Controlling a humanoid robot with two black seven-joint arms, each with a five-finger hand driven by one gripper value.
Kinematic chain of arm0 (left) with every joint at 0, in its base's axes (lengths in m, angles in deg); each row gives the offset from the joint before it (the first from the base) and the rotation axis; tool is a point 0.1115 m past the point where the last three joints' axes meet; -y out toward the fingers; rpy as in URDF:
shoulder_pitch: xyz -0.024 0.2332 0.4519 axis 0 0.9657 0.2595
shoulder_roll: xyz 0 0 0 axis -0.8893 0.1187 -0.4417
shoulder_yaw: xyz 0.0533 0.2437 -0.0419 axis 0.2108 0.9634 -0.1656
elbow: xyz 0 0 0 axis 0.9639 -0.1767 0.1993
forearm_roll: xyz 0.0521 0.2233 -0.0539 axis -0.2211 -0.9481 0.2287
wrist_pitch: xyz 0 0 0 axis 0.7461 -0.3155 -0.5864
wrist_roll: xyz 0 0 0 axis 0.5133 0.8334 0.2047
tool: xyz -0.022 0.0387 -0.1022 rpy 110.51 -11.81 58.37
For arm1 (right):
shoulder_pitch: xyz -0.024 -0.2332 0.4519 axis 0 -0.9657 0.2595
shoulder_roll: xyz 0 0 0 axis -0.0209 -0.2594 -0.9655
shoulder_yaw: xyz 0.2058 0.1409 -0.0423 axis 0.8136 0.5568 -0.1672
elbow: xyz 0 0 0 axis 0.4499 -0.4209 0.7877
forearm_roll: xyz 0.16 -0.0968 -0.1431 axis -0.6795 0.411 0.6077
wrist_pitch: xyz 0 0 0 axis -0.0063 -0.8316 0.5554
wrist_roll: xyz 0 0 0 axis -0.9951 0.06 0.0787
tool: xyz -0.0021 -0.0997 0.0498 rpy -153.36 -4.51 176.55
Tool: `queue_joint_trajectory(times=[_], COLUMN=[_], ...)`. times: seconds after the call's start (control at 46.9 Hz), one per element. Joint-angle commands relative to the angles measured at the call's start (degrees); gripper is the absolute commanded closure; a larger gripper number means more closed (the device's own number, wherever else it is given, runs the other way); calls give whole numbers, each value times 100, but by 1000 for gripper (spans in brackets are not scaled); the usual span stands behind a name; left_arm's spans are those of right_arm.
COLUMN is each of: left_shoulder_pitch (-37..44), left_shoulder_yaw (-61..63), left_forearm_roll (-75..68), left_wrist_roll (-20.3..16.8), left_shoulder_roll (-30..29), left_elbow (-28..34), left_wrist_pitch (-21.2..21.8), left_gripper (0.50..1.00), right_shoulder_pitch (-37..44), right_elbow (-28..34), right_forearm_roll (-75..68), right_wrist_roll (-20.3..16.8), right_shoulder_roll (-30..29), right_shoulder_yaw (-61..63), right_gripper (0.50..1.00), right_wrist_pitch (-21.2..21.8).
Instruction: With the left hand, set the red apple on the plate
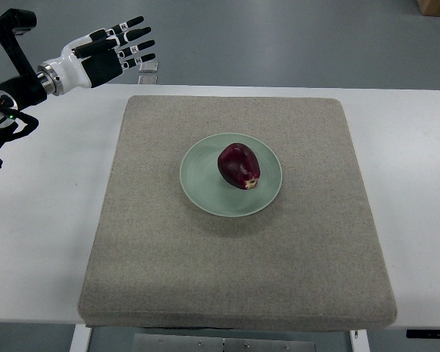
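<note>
A dark red apple (239,166) lies on its side on a pale green plate (202,189) in the middle of a grey mat. My left hand (121,45) is raised at the upper left, beyond the mat's far left corner and well away from the plate. Its fingers are spread straight and hold nothing. The right arm does not show.
The grey mat (235,279) covers most of a white table (37,235). A small clear object (147,68) sits at the table's far edge near my left hand. A brown box corner (435,6) shows at the top right on the floor.
</note>
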Motion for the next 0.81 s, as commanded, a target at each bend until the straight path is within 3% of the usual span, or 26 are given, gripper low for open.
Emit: queue_joint_trajectory(times=[0.0, 0.789], left_shoulder_pitch=[90, 389], left_shoulder_yaw=[-7, -244], left_forearm_roll=[35, 378], left_wrist_roll=[0, 0], left_shoulder_roll=[-61, -8], left_elbow=[0, 211], left_wrist_pitch=[-1, -1], left_gripper=[500, 500], right_shoulder_pitch=[0, -9], right_elbow=[0, 0], right_forearm_roll=[0, -9], right_wrist_roll=[0, 9], right_shoulder_roll=[0, 0], right_shoulder_yaw=[0, -9], right_gripper=[536, 536], right_wrist_pitch=[0, 0])
